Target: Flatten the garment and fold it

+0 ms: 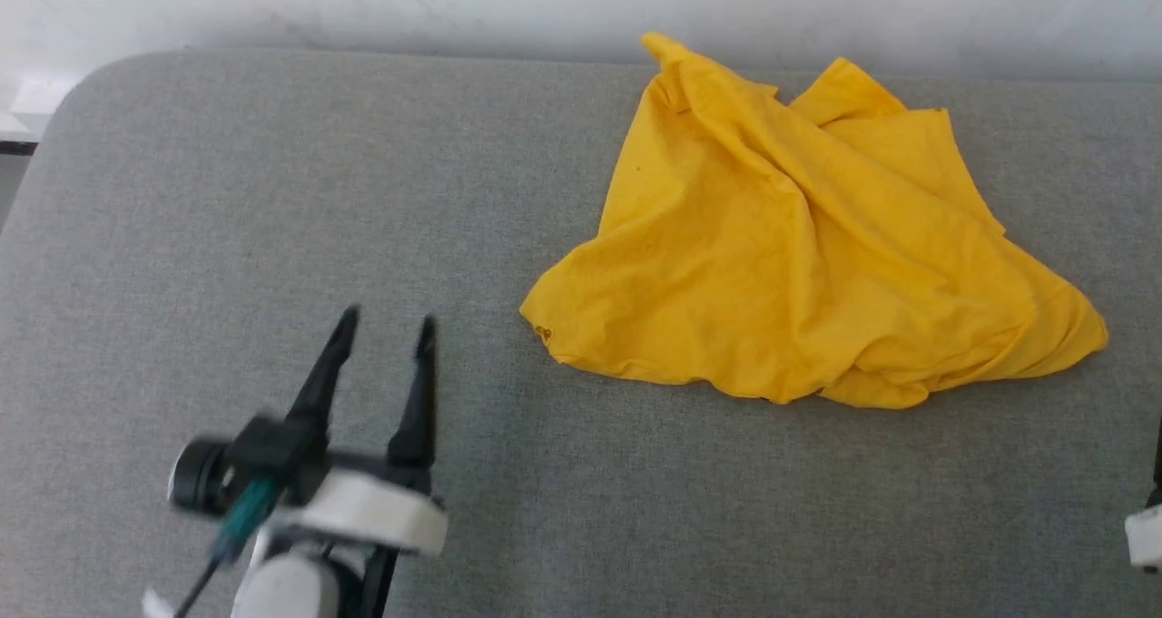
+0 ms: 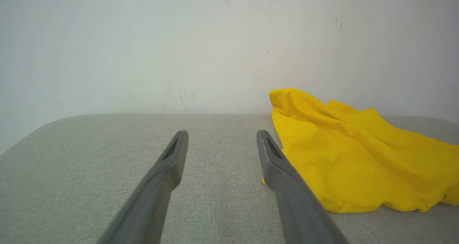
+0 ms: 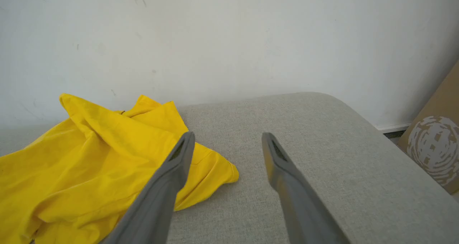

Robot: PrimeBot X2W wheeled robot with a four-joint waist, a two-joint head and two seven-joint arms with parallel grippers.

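- The grey pad (image 1: 272, 191) takes up most of the scene and runs to a pale wall (image 1: 363, 1) on the far side.
- The shirt (image 1: 799, 264) lies on the pad's far right part, with its far tip up by the wall. It is a crumpled heap of ridges and overlapping flaps, plain yellow side up, with no print to see.
- Progress, as I judge it: nothing is done. The shirt is neither flattened nor folded, so spreading, smoothing and every fold are left.
- The left gripper (image 1: 388, 320) hovers over the near left of the pad with its fingers spread and empty, clear of the shirt.
- The right gripper (image 3: 228, 135) is at the near right beside the shirt's right corner, also spread wide and holding nothing.
- A small dark mark (image 1: 543, 333) sits at the shirt's near left hem corner.
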